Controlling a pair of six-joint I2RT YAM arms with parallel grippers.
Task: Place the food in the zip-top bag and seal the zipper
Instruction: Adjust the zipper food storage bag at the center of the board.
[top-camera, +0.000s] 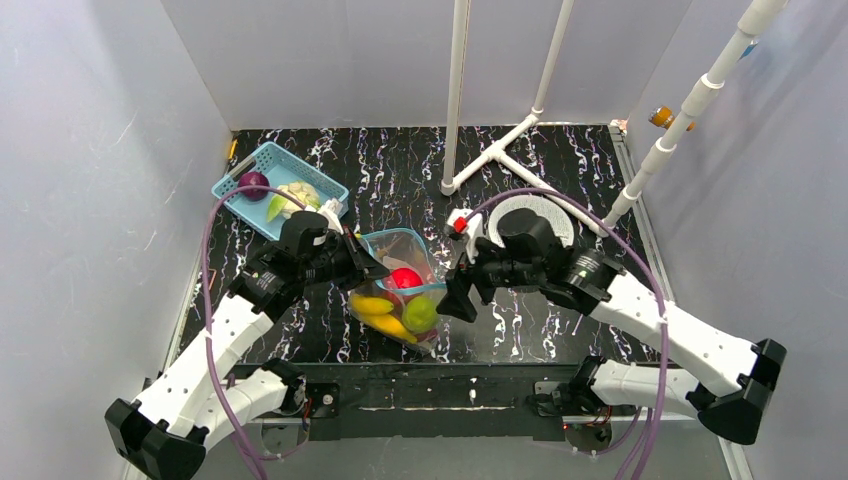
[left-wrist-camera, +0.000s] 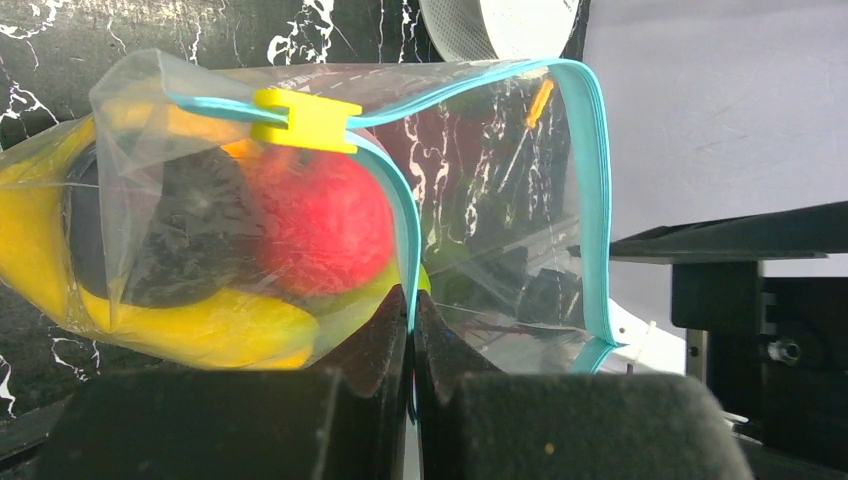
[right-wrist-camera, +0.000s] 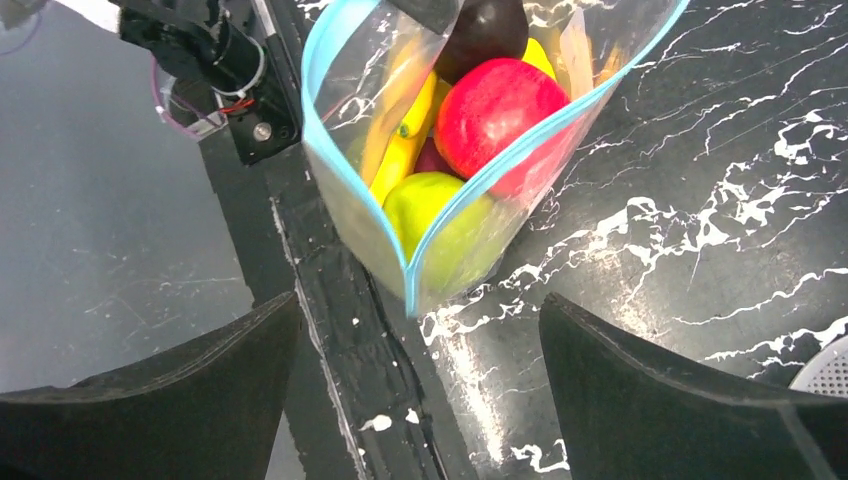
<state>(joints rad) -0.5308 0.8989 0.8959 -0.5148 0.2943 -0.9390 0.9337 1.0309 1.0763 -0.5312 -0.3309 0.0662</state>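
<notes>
the zip-top bag (top-camera: 388, 250) sits on the black marbled table (top-camera: 400, 170) near its front edge, between the two grippers, with its mouth gaping. inside it lie a red ball (top-camera: 405, 278), yellow bananas (top-camera: 375, 305) and a green piece (top-camera: 420, 314). behind it to the left, well apart, the light-blue basket (top-camera: 305, 168) holds a purple onion (top-camera: 254, 184), a whitish piece (top-camera: 297, 194) and a pale green piece (top-camera: 275, 208). a white perforated disc (top-camera: 555, 212) lies behind the right arm.

only the left wrist view shows the left gripper (left-wrist-camera: 411, 312) pressed together on the teal zipper (left-wrist-camera: 600, 200). it also shows a yellow slider (left-wrist-camera: 305, 120) on that strip above the red ball, and a dark piece (left-wrist-camera: 170, 240) beside the ball. only the right wrist view shows the right gripper (right-wrist-camera: 417, 300) spread wide, with the bag's near corner between its fingers and touching neither.
</notes>
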